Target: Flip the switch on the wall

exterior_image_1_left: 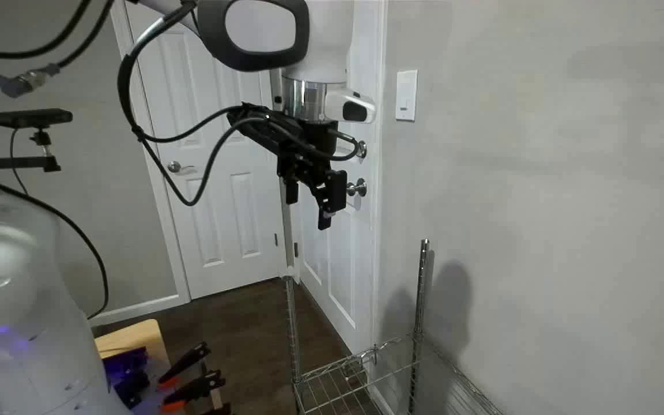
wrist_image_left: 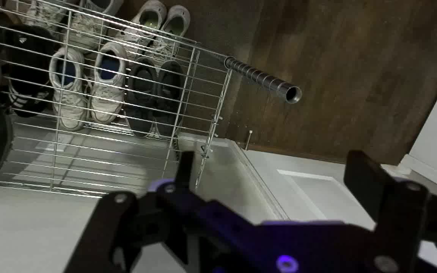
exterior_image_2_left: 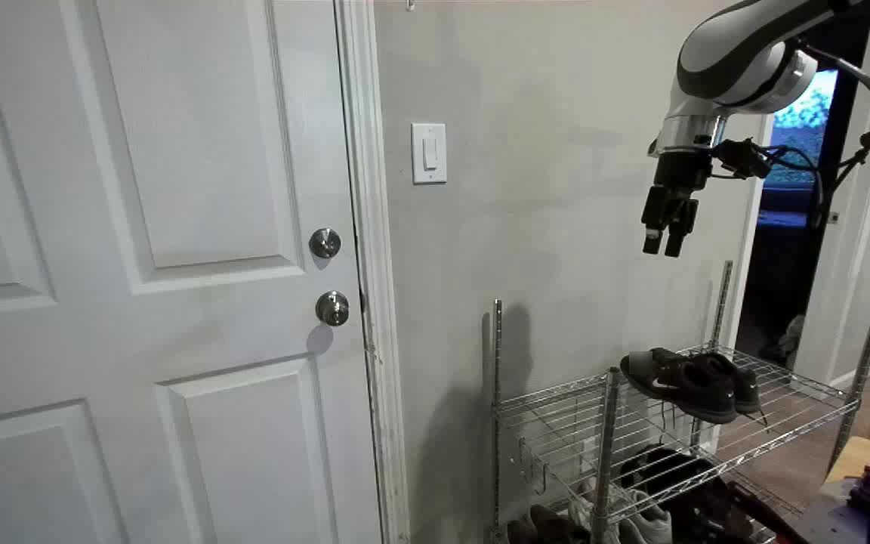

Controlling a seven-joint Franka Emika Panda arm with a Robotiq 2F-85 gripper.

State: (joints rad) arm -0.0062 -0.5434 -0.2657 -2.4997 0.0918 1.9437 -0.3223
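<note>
the white rocker switch (exterior_image_2_left: 429,153) is on the light grey wall (exterior_image_2_left: 571,257), beside the white door frame (exterior_image_2_left: 376,249). the gripper (wrist_image_left: 271,157) points down, released, fingers (wrist_image_left: 362,176) spread, well apart from the switch. black nike sneakers (exterior_image_2_left: 688,387) rest on the wire rack (exterior_image_2_left: 606,446).

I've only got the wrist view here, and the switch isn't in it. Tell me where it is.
Observer: The switch is on the wall, just beside the white door frame.
Operator: Now tell me whether the pincer is touching it; I can't judge that from here.
Observer: It isn't. In both exterior views the pincer hangs apart from the switch, with a visible gap between them.
</note>
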